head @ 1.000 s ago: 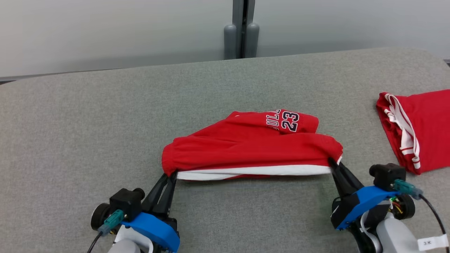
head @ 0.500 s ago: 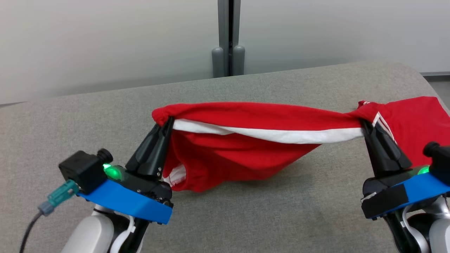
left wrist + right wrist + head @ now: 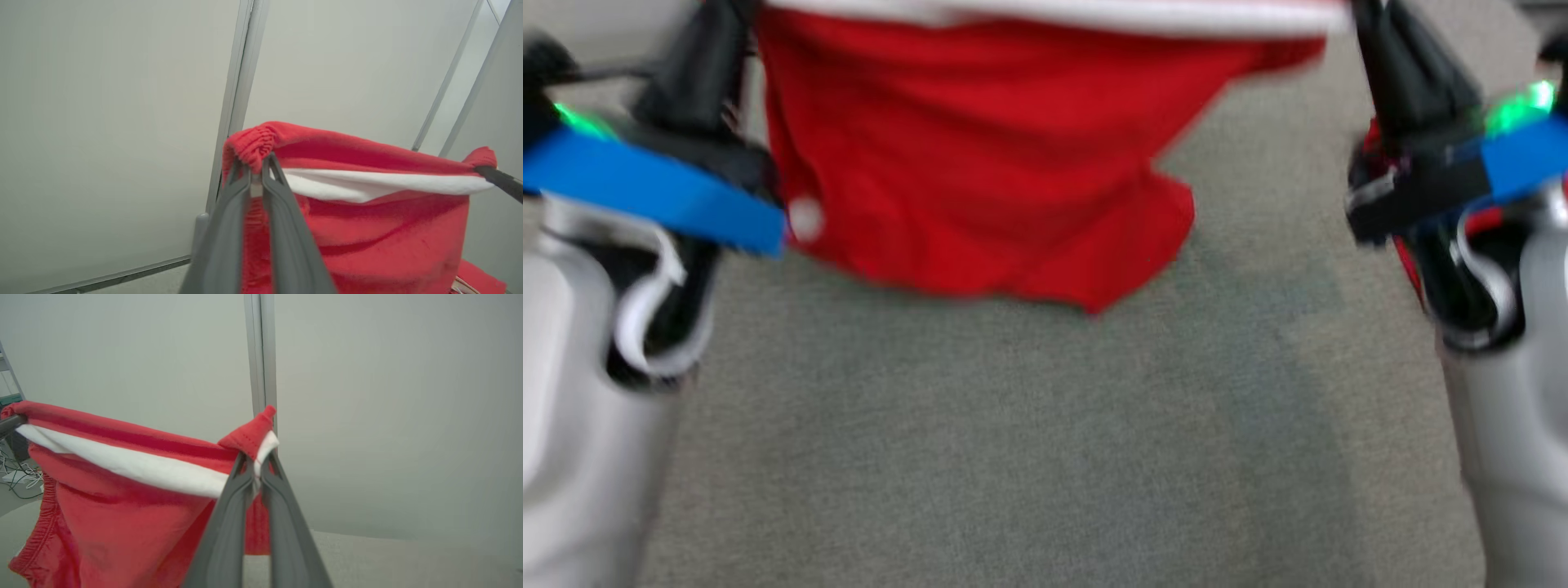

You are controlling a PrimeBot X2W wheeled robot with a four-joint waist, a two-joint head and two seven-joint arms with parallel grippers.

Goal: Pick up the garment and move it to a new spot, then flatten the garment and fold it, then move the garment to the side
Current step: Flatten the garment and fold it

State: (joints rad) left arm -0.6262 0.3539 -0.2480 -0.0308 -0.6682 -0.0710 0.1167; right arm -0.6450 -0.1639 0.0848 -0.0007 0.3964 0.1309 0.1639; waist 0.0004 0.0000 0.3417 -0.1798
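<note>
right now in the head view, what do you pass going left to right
left gripper, shut on one top corner → red garment, hanging stretched between the two → right gripper, shut on the other top corner

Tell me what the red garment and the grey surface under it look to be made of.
Red garment: soft knit cloth, likely cotton or a blend, matte; it drapes in folds and shows a ribbed, gathered edge where the left tool pinches it.
White band: same soft matte cloth, it seems.
Grey surface: woven upholstery-like fabric, matte, with a flecked texture; blur leaves the weave unclear.
</note>
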